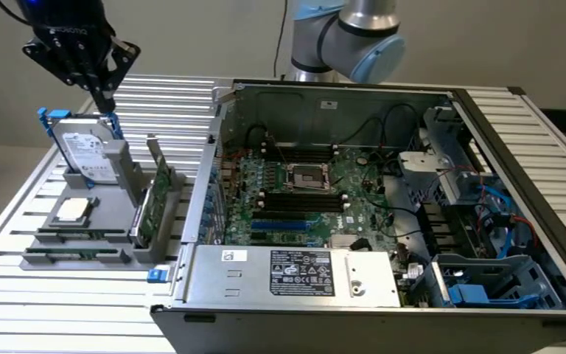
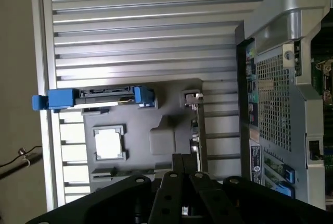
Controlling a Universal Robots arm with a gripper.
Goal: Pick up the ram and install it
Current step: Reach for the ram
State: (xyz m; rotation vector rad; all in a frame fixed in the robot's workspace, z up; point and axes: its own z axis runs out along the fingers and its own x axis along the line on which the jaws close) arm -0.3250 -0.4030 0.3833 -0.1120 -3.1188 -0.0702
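The slatted table [image 1: 519, 140] carries an open case [image 1: 342, 99] laid on its side, probably so that the board [image 1: 362, 203] faces up and its black memory slots [image 1: 303, 200] can be reached from above; they look empty. On the exterior view's left, just beside the case, sits a grey holder [image 1: 111, 221] with a shaped seat for each part, which seems meant to keep every part in a known place with an edge free to grasp. The gripper [image 1: 104, 94] hangs above the holder's middle, in front of the drive [image 1: 82, 151], which stands upright on its blue rails. Its fingers meet in one thin tip and carry nothing; the height likely keeps it clear of the standing parts. The card [image 1: 160, 195] stands on edge between the drive and the case. The ram [image 1: 74, 235] lies flat in a long groove at the holder's near end, well apart from the gripper and untouched. The chip [image 1: 74, 210] rests in its square pocket just behind it.
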